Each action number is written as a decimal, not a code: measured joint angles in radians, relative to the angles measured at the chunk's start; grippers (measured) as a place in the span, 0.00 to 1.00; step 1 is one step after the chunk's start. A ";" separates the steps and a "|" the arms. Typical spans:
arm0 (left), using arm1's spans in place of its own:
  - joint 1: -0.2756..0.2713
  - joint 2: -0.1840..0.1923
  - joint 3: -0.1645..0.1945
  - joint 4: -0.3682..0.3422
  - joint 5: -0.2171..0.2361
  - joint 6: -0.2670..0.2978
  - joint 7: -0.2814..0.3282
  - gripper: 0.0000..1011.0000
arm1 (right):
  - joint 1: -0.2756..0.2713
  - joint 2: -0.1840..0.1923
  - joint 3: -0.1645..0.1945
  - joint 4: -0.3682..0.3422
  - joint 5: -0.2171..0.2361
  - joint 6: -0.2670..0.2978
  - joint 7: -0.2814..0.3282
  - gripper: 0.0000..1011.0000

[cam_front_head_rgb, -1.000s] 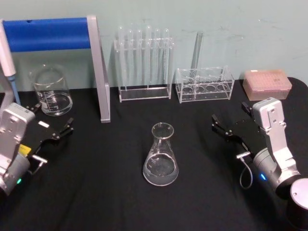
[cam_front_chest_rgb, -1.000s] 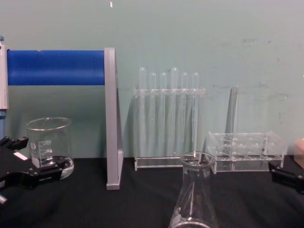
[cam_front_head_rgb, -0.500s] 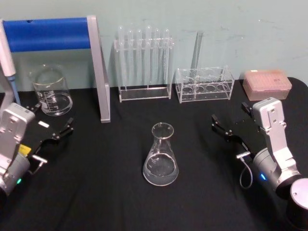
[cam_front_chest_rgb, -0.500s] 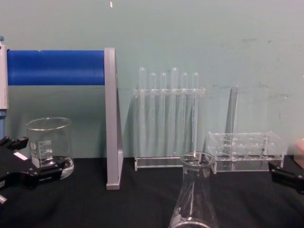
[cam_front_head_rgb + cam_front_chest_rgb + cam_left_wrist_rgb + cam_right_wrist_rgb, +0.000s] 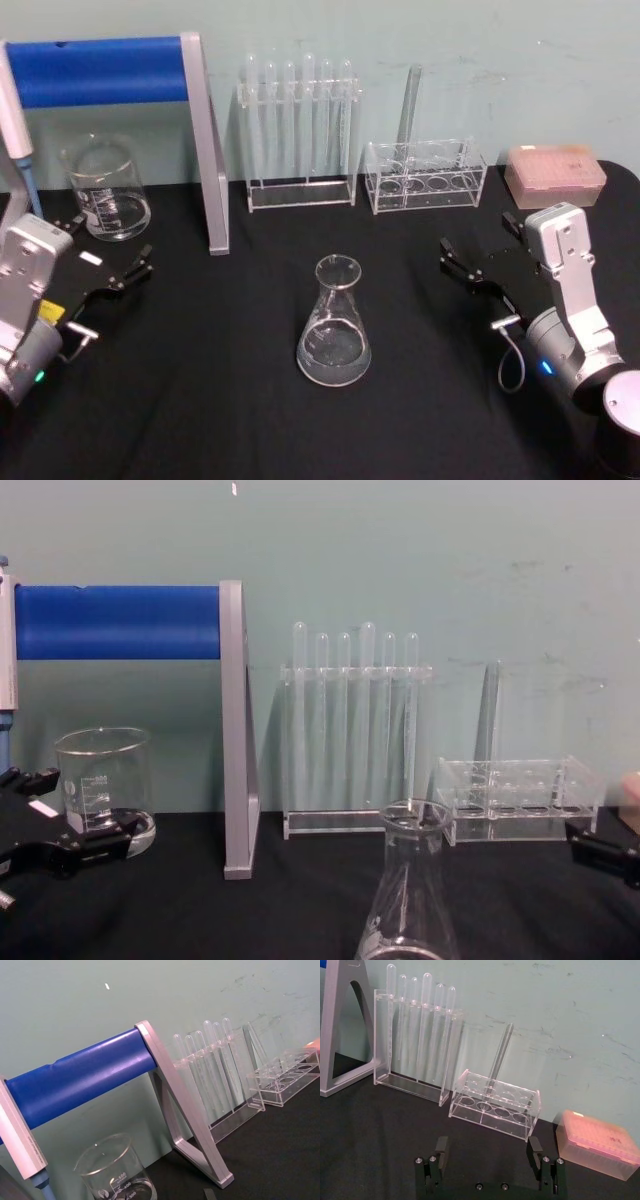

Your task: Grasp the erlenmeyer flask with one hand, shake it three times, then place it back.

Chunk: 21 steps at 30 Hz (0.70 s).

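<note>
Upright, the erlenmeyer flask (image 5: 334, 325) stands well apart from either open pincer.

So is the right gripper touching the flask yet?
Apart. The head view shows bare black table between the open right gripper and the flask.

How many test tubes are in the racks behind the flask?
7: six stand upright in the tall rack, behind the erlenmeyer flask; one stands alone in the low rack on its right.
</note>
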 joint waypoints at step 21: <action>0.000 0.000 0.000 0.000 0.000 0.000 0.000 0.99 | 0.000 0.000 0.000 0.000 0.000 0.000 0.000 0.99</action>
